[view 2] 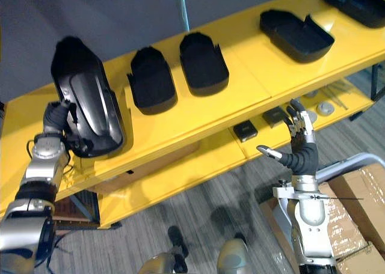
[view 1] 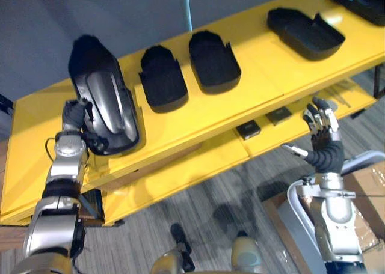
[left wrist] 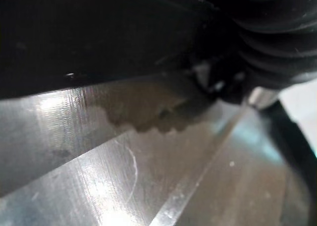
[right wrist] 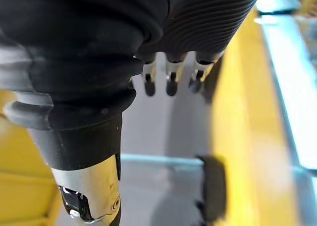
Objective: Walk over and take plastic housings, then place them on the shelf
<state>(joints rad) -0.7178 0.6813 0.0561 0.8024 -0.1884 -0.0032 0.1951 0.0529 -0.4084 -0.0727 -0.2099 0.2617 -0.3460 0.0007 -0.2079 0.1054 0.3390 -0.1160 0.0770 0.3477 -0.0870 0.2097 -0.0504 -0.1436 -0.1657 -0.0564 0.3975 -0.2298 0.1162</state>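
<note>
The big housing, black outside with a silver inner face, is up on the left end of the top shelf. It stands steeply tilted on its lower end, close to the front edge. The left hand has it, fingers curled on the left rim and the thumb side low against the bottom edge. The left wrist view, pressed right up close, shows that brushed silver face.

This looks like the set-down, with the job not yet finished. The housing is propped, not lying, so letting go now could tip it forward off the lip. The better play is to ease it deeper onto the shelf and lay it down flat. The fingers should open only once it rests on its own.

Watch the neighbour. Just beside it lies a small black housing, with a second one next along, both apart from the big one. Swing it down away from them.

Further right a wide housing lies well clear. The right hand hangs out in front of the lower shelf, fingers spread and straight, holding nothing. It looks free to steady the far rim if the piece wobbles.
</note>
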